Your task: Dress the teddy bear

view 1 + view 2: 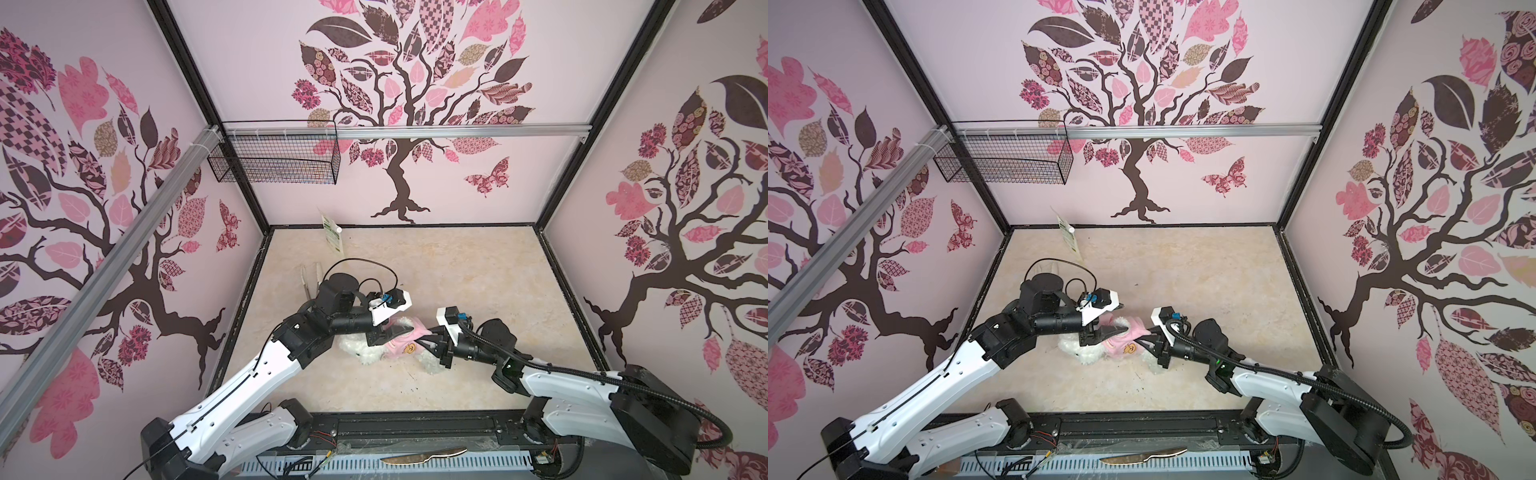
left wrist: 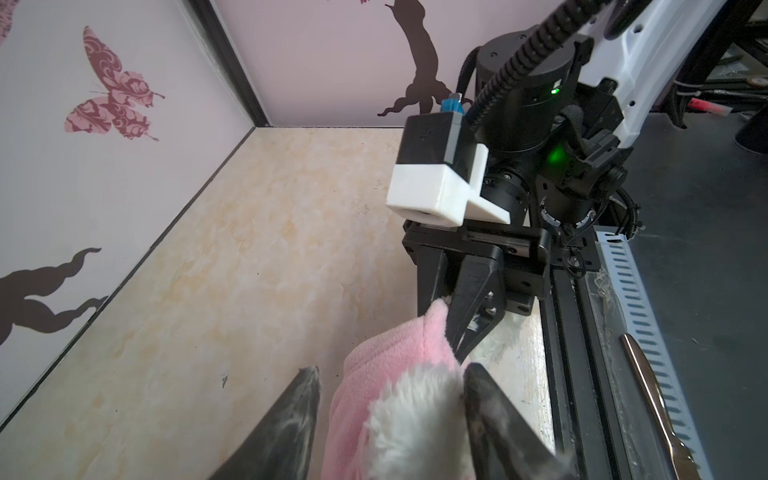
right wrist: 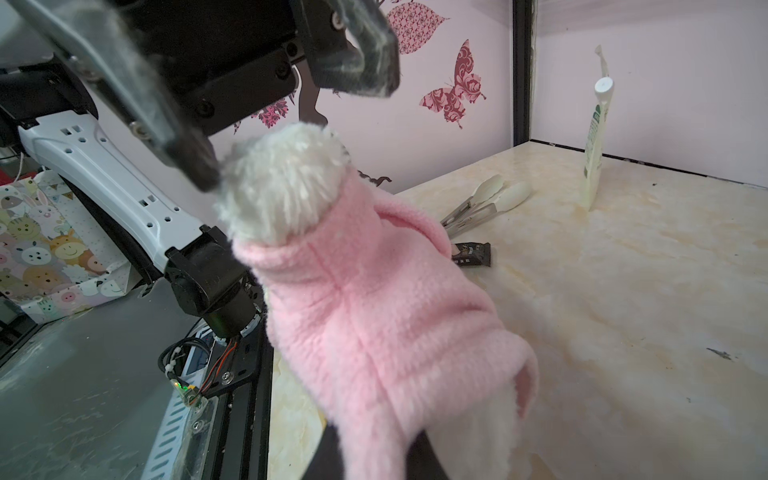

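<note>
The teddy bear point(image 1: 356, 352) lies on the table point(image 1: 478, 270) in both top views, white and fluffy, with a pink hoodie point(image 1: 400, 345) over its body. My left gripper point(image 2: 390, 370) is open around a white paw point(image 3: 282, 183) that pokes out of a pink sleeve. One of its fingers point(image 2: 490, 415) touches the fur; the other stands apart. My right gripper point(image 3: 374, 453) is shut on the hoodie's point(image 3: 374, 324) hem, on the bear's left side point(image 1: 428, 343). The bear's face is hidden.
At the back left, a white tube point(image 1: 334, 237) stands by the wall and tongs point(image 1: 309, 278) lie on the table. A dark wrapper point(image 3: 471, 253) lies near the bear. A wire basket point(image 1: 274, 162) hangs on the wall rail. A knife point(image 1: 424, 455) rests on the front rail.
</note>
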Robot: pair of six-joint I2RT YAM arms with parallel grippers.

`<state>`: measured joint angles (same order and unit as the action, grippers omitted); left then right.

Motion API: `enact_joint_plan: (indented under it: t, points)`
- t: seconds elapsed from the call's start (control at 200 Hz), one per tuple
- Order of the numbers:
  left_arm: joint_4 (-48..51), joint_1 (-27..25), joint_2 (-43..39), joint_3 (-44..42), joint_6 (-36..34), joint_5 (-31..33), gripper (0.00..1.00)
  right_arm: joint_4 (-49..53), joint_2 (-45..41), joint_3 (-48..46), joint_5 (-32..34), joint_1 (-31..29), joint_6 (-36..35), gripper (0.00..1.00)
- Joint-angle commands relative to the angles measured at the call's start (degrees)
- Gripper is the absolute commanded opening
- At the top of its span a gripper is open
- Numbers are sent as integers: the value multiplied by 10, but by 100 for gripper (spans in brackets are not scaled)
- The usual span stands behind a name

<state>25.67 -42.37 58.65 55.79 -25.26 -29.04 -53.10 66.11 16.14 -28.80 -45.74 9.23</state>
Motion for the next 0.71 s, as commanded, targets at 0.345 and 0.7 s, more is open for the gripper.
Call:
enact_joint_plan:
  t: [0.345, 0.7]
  points:
    - [20, -18, 24, 48, 22, 36, 11, -5, -8, 13, 35, -4, -13, 5]
    - [-297, 13, -30, -86, 385, 98, 0, 138, 28, 37, 172, -4, -11, 26]
